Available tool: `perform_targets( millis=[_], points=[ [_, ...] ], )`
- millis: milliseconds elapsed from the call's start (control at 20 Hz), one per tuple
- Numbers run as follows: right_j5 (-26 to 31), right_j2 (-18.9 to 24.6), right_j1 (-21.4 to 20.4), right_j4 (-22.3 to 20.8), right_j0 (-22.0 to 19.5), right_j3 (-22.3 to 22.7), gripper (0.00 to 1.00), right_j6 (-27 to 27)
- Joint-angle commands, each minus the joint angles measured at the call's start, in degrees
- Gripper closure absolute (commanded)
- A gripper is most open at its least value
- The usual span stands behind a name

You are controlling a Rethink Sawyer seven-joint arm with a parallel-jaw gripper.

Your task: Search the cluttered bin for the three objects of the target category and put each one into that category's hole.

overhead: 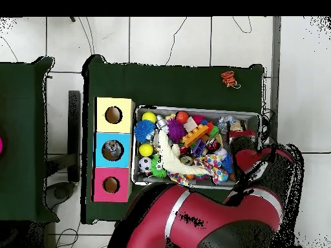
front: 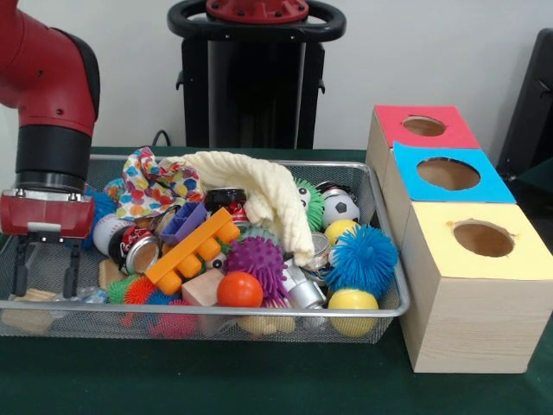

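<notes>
Right now the claw (front: 45, 268) hangs spread open and empty at the wire bin's (front: 384, 194) end farthest from the three-hole box (front: 471, 324), so it should descend straight and close on one clear item, not the cream cloth (front: 263, 194).

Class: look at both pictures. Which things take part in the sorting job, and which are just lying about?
Part of the job:
- gripper, open, down in the bin
- wire bin of mixed toys
- red box, blue box, yellow box, each with a hole

Lying about:
- small orange thing on the green cloth, outside the bin
</notes>
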Motion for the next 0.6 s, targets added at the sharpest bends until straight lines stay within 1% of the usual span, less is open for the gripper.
perform_targets(
  millis=[50,400,450,550,600],
  points=[
    [-2.42,4.95,2.04,4.42,0.12,0.01,0.00,-12.14],
    [-3.52,4.96,2.08,5.06,0.00,0.09,0.00,-13.16],
    [-3.43,4.94,2.02,4.78,0.10,0.11,0.00,-12.63],
    [-3.04,5.17,2.03,2.85,0.34,-0.31,0.00,-9.88],
    [-3.05,5.47,2.07,0.89,0.48,-0.76,0.00,-7.29]
  ],
)
